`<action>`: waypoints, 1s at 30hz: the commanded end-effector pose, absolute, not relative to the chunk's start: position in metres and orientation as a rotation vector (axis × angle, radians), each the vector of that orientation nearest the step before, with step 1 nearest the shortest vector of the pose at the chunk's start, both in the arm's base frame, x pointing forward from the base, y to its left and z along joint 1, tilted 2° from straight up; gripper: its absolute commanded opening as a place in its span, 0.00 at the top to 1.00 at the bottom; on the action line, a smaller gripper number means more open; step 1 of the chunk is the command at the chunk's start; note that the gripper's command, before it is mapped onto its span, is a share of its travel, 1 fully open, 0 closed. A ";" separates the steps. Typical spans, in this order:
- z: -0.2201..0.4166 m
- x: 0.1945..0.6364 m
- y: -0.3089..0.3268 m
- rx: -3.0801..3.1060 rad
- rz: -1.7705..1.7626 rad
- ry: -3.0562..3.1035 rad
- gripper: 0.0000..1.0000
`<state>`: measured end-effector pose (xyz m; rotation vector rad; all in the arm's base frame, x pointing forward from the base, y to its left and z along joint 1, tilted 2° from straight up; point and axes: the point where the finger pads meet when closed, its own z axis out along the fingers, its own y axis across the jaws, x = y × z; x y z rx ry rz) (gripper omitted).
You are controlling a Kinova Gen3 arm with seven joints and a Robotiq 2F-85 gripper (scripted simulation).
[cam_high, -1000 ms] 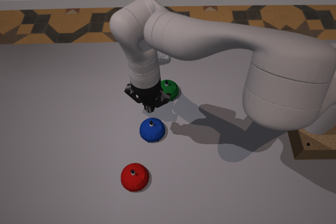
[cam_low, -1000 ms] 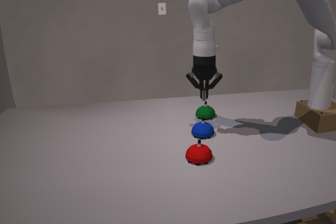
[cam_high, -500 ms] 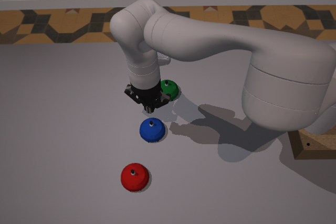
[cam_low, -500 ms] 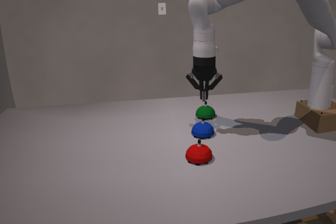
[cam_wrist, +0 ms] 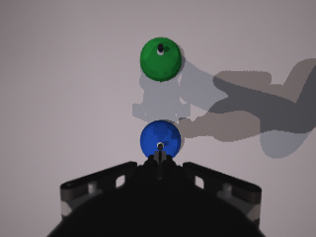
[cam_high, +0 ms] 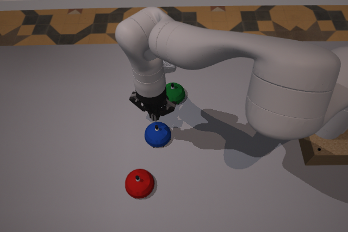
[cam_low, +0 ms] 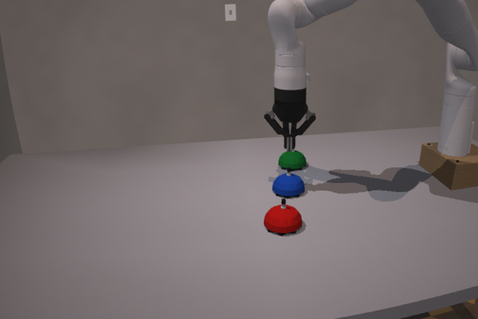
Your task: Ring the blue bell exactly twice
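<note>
From the top view, the black two-finger hand (cam_high: 154, 117) is fully closed with nothing between its fingers, pointing straight down from the white arm (cam_high: 224, 52) just above the small button of the blue dome-shaped bell (cam_high: 157, 135). That bell sits on the grey worktop (cam_high: 70, 128) between a green dome bell (cam_high: 175, 92) and a red dome bell (cam_high: 139, 183).

The exterior view shows the wrist vertical and the three bells in a row.

The wrist view puts the fingertips right over the blue bell's button (cam_wrist: 160, 145); contact cannot be judged.

Top, exterior, wrist views share 2 bells.
</note>
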<state>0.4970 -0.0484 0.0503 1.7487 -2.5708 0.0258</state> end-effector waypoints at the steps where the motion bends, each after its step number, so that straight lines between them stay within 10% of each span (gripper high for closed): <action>1: 0.048 0.496 -0.050 1.744 0.026 -2.570 1.00; 30: 0.012 0.497 -0.051 1.744 0.026 -2.570 1.00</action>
